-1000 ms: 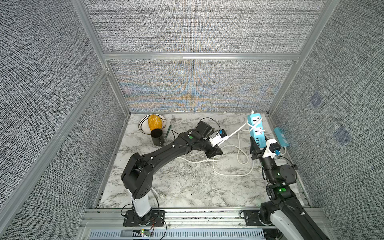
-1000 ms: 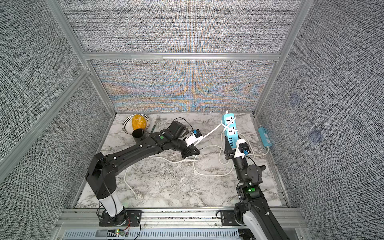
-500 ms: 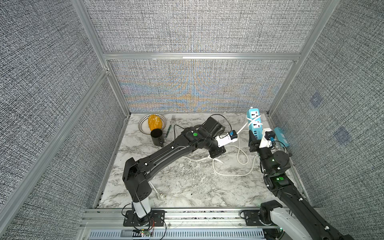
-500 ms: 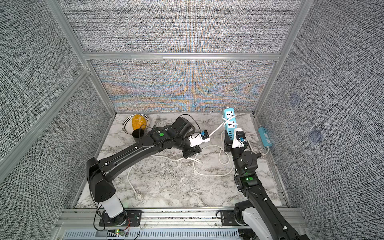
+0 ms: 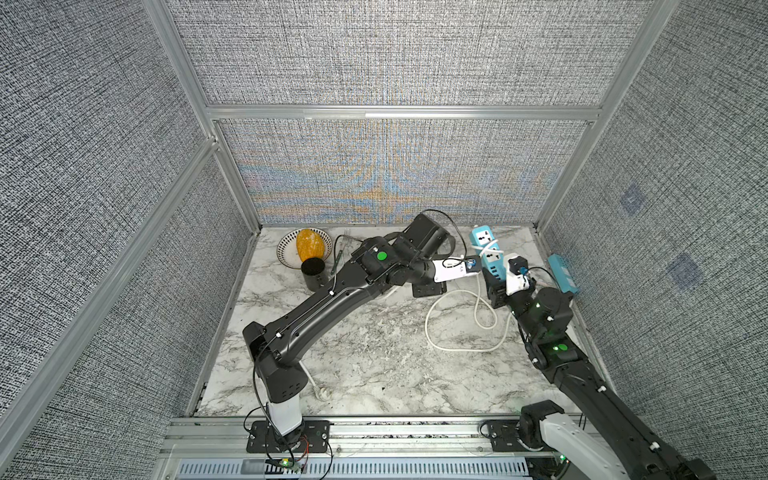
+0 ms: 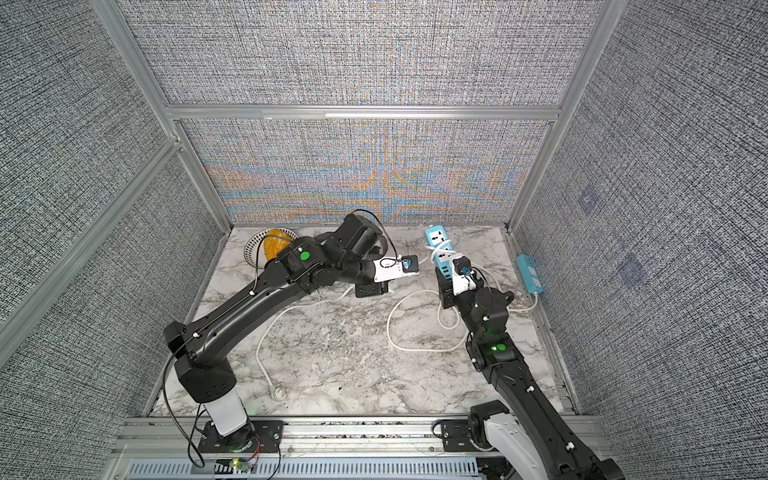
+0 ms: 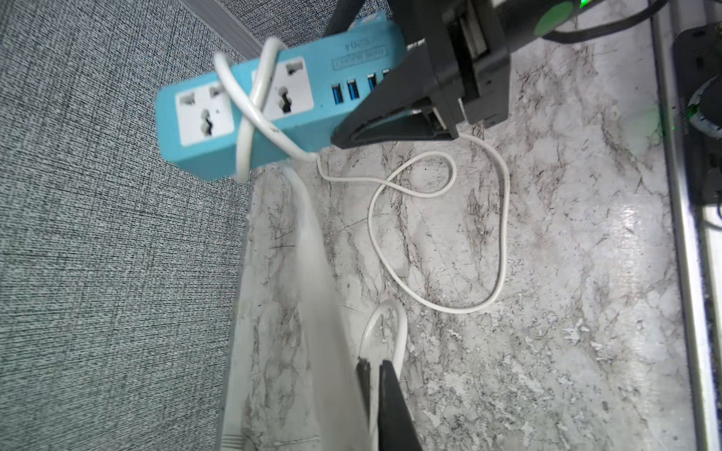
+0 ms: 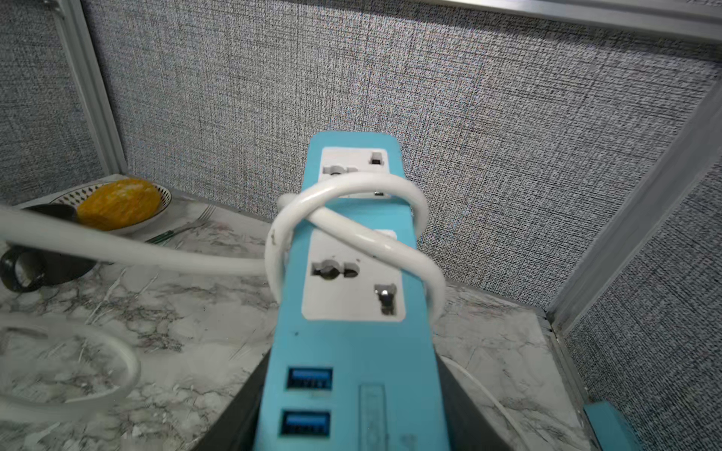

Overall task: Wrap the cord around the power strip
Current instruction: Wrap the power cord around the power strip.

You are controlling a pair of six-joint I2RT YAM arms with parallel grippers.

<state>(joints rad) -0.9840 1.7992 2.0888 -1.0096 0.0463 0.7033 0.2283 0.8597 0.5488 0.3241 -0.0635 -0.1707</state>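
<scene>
Gripping the blue power strip (image 8: 344, 343) by its USB end, the right gripper (image 8: 353, 375) clamps it tilted up above the back right of the desk (image 5: 374, 353). The white cord (image 8: 176, 257) loops around the strip, crossing over itself, and runs to the left gripper (image 7: 374, 375), whose jaws pinch it.

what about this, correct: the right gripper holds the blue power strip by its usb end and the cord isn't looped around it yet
Wrong on the cord: the right wrist view shows it already looped around the power strip at the sockets. The right gripper does hold the USB end.
</scene>
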